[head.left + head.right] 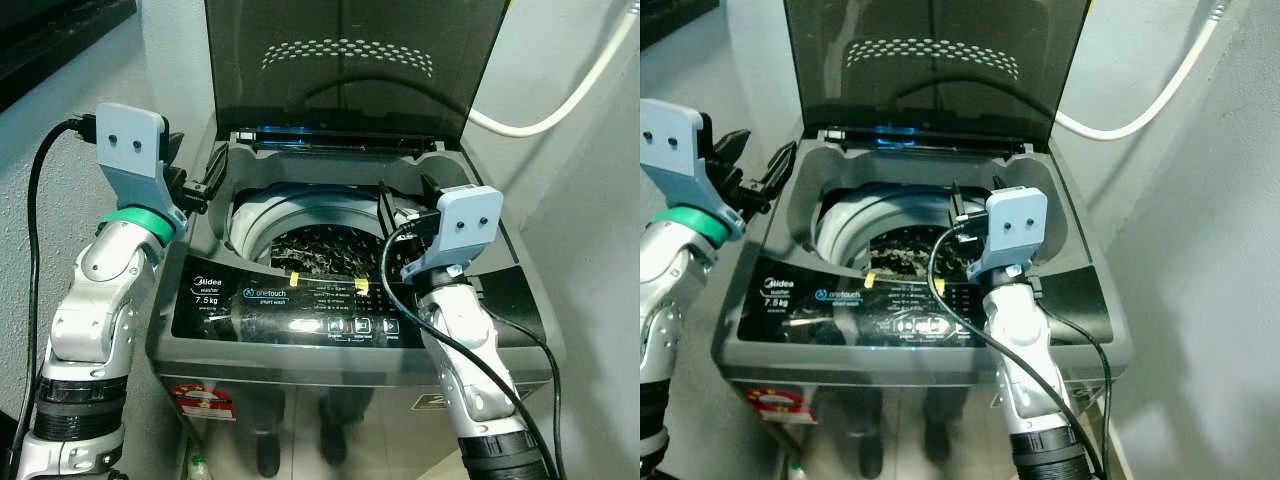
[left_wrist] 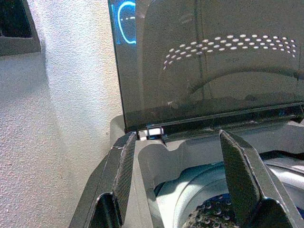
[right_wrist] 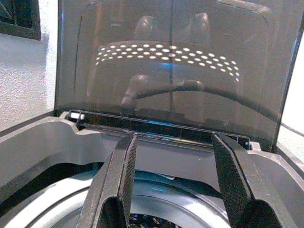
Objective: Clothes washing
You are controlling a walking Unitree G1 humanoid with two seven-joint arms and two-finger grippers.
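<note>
A grey top-loading washing machine (image 1: 200, 320) stands before me with its dark tinted lid (image 1: 350, 60) raised upright. Inside the white-rimmed drum (image 1: 260, 215) lies dark clothing (image 1: 315, 255). My left gripper (image 1: 200, 185) hovers open at the machine's left rim, with nothing between its fingers (image 2: 121, 175). My right gripper (image 1: 400, 215) is open above the drum's right side, just over the opening, and holds nothing; its fingers (image 3: 232, 180) point toward the lid hinge.
The control panel (image 1: 310, 305) runs along the machine's front edge. A white hose (image 1: 560, 100) crosses the wall at the right. White walls stand close on both sides. A dark shelf (image 1: 50, 40) sits at the upper left.
</note>
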